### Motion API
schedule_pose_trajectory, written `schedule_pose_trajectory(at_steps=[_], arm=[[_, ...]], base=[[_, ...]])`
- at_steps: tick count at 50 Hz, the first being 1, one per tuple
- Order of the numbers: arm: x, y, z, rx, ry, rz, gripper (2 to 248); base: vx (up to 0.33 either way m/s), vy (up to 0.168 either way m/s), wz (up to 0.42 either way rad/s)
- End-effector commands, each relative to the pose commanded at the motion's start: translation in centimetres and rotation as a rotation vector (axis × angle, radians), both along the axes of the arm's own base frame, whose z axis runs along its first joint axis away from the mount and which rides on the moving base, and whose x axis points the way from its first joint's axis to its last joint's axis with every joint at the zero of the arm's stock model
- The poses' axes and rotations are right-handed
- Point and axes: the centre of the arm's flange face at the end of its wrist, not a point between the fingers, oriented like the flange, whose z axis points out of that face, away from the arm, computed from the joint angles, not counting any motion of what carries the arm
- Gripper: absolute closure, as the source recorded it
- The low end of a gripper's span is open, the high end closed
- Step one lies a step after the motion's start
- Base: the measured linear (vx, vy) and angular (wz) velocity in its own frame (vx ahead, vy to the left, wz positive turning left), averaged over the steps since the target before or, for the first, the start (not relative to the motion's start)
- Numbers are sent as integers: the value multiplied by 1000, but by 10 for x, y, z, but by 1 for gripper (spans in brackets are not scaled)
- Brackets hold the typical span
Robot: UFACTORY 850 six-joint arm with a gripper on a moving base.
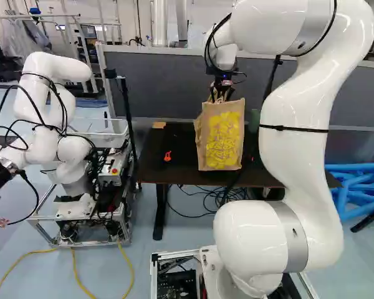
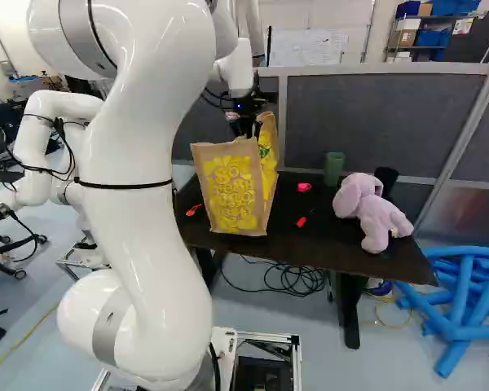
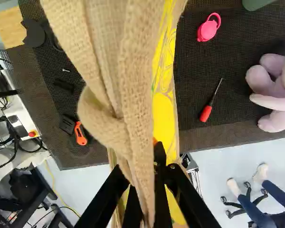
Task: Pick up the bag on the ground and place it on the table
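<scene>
My gripper [image 1: 220, 93] is above the table [image 1: 154, 163] in the left base view, shut on the top of the tan bag [image 1: 222, 140] with yellow print. The bag hangs upright from it, its bottom at the table's front part; whether it touches the top, I cannot tell. In the right base view the bag [image 2: 232, 194] leans slightly, its side panel showing. The wrist view has folded burlap of the bag [image 3: 137, 85] running between the fingers of the gripper [image 3: 153, 176], partly hiding the fingertips.
On the table are a pink plush toy [image 2: 373, 210], a green cup [image 2: 333, 168], a red screwdriver [image 3: 206, 113], a pink item [image 3: 208, 29] and an orange cutter [image 3: 80, 133]. Another robot [image 1: 62, 131] stands left. Blue tubes [image 2: 460, 301] lie right of the table.
</scene>
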Motion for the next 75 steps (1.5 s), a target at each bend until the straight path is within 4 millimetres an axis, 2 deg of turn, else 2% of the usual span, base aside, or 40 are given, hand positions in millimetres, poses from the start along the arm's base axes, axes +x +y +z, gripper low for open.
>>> schedule_pose_trajectory(at_steps=[31, 49, 50, 54, 55, 59, 60, 65, 66, 70, 71, 75], arm=[[27, -2, -49, 4, 24, 3, 229], [28, -3, -54, 5, 29, 3, 228], [28, -3, -54, 5, 29, 3, 204], [28, -3, -54, 5, 29, 3, 204], [28, -3, -54, 5, 29, 3, 170], [28, -3, -54, 5, 29, 3, 170], [28, -3, -54, 5, 29, 3, 136], [28, -3, -54, 5, 29, 3, 136], [28, -3, -54, 5, 29, 3, 100], [28, -3, -54, 5, 29, 3, 100], [28, -3, -54, 5, 29, 3, 65], [28, -3, -54, 5, 29, 3, 65]], base=[[0, 0, 0], [0, 0, 0], [0, 0, 0], [0, 0, 0], [0, 0, 0], [0, 0, 0], [0, 0, 0], [0, 0, 0], [0, 0, 0], [0, 0, 0], [0, 0, 0], [0, 0, 0]])
